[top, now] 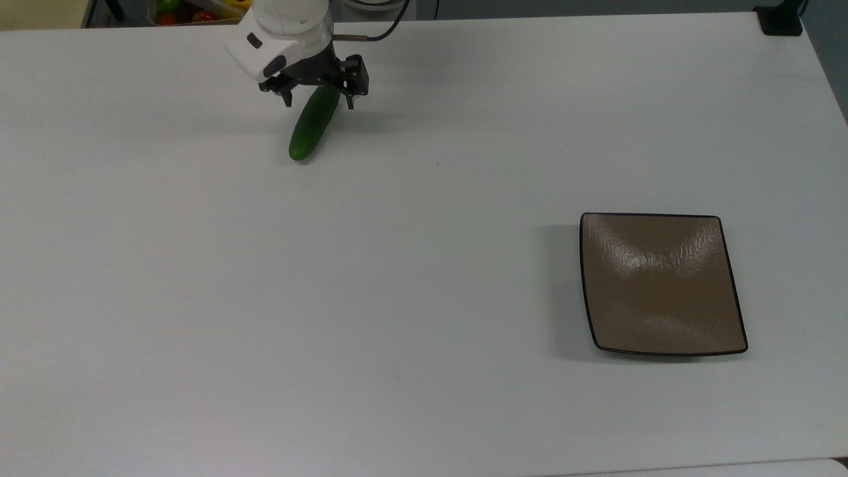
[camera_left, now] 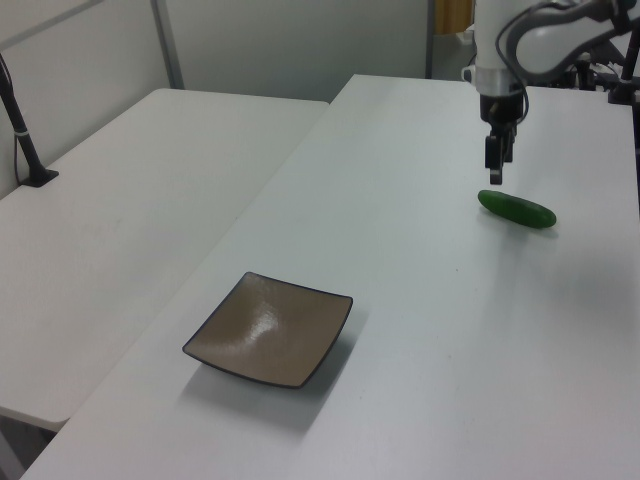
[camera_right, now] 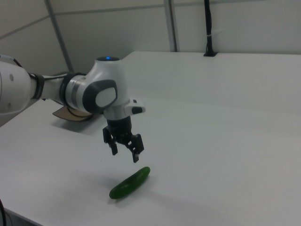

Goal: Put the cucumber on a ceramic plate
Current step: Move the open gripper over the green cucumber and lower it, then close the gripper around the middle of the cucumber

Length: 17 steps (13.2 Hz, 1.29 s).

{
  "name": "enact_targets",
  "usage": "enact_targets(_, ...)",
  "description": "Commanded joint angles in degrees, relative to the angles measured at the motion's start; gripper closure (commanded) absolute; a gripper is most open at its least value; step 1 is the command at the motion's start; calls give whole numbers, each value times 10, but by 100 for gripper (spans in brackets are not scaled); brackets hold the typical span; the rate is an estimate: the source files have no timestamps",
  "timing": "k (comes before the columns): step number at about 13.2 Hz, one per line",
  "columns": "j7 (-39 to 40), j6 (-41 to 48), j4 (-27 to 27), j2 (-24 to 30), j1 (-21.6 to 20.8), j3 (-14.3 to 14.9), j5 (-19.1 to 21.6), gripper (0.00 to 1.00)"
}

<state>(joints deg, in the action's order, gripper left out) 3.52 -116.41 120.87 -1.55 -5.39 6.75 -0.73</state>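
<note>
Gripper (top: 318, 99) seen at upper left of top view, held above far end of cucumber (top: 311, 129); fingers spread apart, nothing clamped. In right view, gripper (camera_right: 124, 157) hangs clear of cucumber (camera_right: 129, 183) (gap visible between fingertips and green skin). Cucumber lies flat on white table (top: 424, 298), slanted in top view. Ceramic plate (top: 662, 285) sits at right of top view, well apart from cucumber, nothing on it. In left view, plate (camera_left: 268, 330) found at lower left, cucumber (camera_left: 516, 209) at right, gripper (camera_left: 496, 172) just above it.
</note>
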Motion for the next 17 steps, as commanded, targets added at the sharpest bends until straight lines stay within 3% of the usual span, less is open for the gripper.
enact_targets(1,-18,-59,64,15,-2,3,-25,0)
enact_targets(11,-35,-237,159,12,24,4,-34,0)
enact_targets(13,-35,-247,169,11,27,4,-34,4)
enact_targets(15,-36,-247,169,11,27,4,-34,13)
enact_targets(17,-36,-247,169,11,28,4,-34,32)
